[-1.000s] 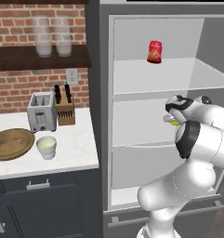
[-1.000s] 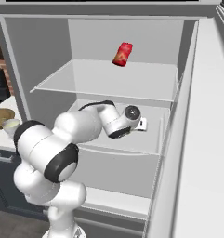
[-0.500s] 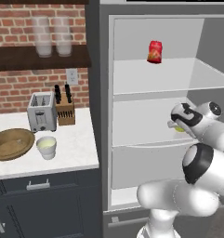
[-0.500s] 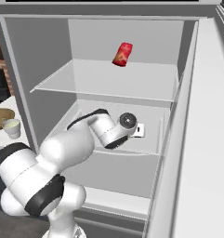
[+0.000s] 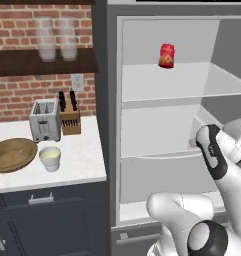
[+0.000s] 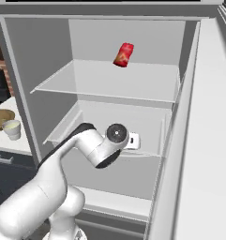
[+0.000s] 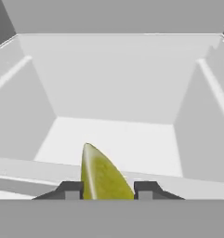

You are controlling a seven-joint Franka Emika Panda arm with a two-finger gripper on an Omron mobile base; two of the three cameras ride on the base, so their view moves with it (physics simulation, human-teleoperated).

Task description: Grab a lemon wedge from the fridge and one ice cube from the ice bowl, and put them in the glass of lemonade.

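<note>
Left base view shows the open fridge (image 5: 157,125), the ice bowl (image 5: 12,155) and glass of lemonade (image 5: 50,158) on the counter (image 5: 82,162), while the end effector (image 7: 107,190), narrowly parted, clamps the lemon wedge (image 7: 102,174) inside the fridge.

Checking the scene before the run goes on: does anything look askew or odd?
The red packet on the fridge top shelf sits tilted rather than flat. Otherwise nothing stands out; the lemon wedge sits between the claw fingertips.

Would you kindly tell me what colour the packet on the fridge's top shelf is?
The packet is red with some orange-yellow, clearest in the left base view.
</note>
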